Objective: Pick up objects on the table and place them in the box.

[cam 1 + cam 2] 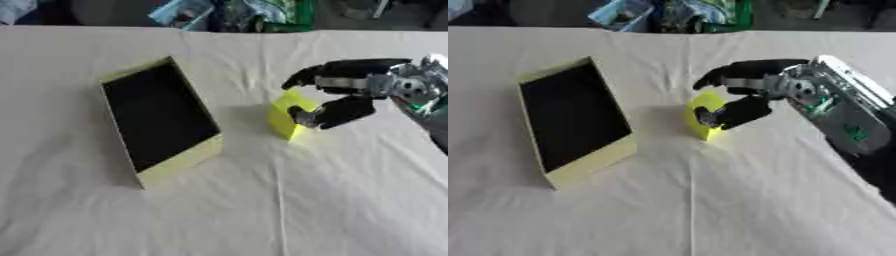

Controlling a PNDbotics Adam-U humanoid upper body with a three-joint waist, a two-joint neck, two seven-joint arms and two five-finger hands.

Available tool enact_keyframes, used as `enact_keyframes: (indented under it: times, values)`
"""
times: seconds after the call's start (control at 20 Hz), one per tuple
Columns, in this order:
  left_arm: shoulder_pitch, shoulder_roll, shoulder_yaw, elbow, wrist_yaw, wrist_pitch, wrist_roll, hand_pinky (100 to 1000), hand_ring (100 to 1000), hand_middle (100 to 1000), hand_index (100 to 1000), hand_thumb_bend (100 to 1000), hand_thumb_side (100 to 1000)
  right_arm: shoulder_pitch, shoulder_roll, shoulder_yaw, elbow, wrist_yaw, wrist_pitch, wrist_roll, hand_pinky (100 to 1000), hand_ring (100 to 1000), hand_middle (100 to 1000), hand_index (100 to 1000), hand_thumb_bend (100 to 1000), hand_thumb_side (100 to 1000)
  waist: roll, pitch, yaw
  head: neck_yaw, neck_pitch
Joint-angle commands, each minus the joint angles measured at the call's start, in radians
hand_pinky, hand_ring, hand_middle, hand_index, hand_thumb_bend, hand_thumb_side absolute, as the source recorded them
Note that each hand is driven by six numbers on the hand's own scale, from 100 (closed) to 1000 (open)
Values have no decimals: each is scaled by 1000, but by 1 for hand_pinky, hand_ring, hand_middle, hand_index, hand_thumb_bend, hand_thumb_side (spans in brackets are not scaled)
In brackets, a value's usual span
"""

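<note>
A shallow yellow-green box [179, 160] with a black inside lies askew on the left half of the white-clothed table. To its right stands a small yellow block [282, 116], which looks slightly tilted on the cloth. My right hand [359, 82] comes in from the right edge. Its fingers arch over the block's top, and the thumb [337, 114] presses against the block's near side, so the hand is shut on it. The block's right part is hidden behind the hand. My left hand shows in neither view.
The white cloth [289, 200] has soft folds running toward the front. Beyond the table's far edge lie blue and green packets [188, 12] against a dark background. A gap of bare cloth separates the box from the block.
</note>
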Motion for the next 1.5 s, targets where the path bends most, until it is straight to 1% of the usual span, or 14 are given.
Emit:
enact_keyframes:
  times: [0.05,0.45,0.5,0.55,0.6,0.7,0.85,0.9,0.95,1.05,1.15,1.3,1.5]
  values:
    - [-12,10,2,-15,3,0,-5,547,670,712,729,100,560,-8,-5,-12,20,13,10,-13,878,962,980,1000,100,849,-15,-2,2,-3,-11]
    - [-12,7,1,-15,6,5,-11,544,665,707,723,100,558,-12,19,4,63,19,-3,-29,859,922,984,1000,100,875,-17,4,5,-4,-17]
    - [-13,7,1,-15,7,5,-12,544,665,706,722,100,558,-13,22,7,70,21,-6,-30,854,918,982,1000,100,874,-17,5,6,-4,-17]
    - [-13,6,1,-15,8,5,-12,543,665,706,722,100,557,-13,25,11,78,22,-8,-30,852,915,981,1000,100,844,-18,6,7,-4,-18]
    - [-13,6,1,-15,9,5,-12,543,664,706,721,100,557,-13,28,15,86,23,-11,-29,849,913,981,1000,100,868,-18,7,7,-4,-18]
    - [-13,5,1,-15,11,5,-14,542,663,704,720,100,556,-13,35,21,101,18,-11,-28,838,901,979,1000,100,870,-18,9,8,-5,-19]
    - [-14,5,0,-15,15,6,-15,542,663,702,718,100,556,-13,43,26,115,7,-11,-34,779,858,962,1000,100,828,-18,11,10,-5,-20]
    - [-14,5,0,-15,16,6,-16,542,663,702,718,100,556,-13,45,28,117,3,-11,-39,779,858,962,1000,100,828,-17,11,10,-6,-20]
    - [-14,4,0,-15,17,7,-17,541,662,701,717,100,556,-13,47,29,118,-3,-13,-47,736,832,946,1000,100,802,-17,12,10,-6,-20]
    - [-14,4,0,-15,18,8,-18,541,661,701,716,100,556,-10,47,29,119,-8,-17,-66,756,842,944,1000,100,810,-17,14,11,-6,-21]
    - [-15,4,0,-15,18,8,-19,541,661,700,715,100,556,-8,44,26,111,-2,-25,-82,757,841,945,1000,100,817,-16,14,11,-6,-20]
    - [-14,4,0,-15,18,9,-21,541,660,699,714,100,556,-5,34,12,70,13,-39,-89,776,859,948,1000,100,835,-16,14,9,-4,-18]
    - [-15,5,0,-15,18,8,-25,541,659,697,712,100,557,3,13,-15,-3,36,-47,-85,834,915,960,1000,100,855,-17,14,8,-1,-20]
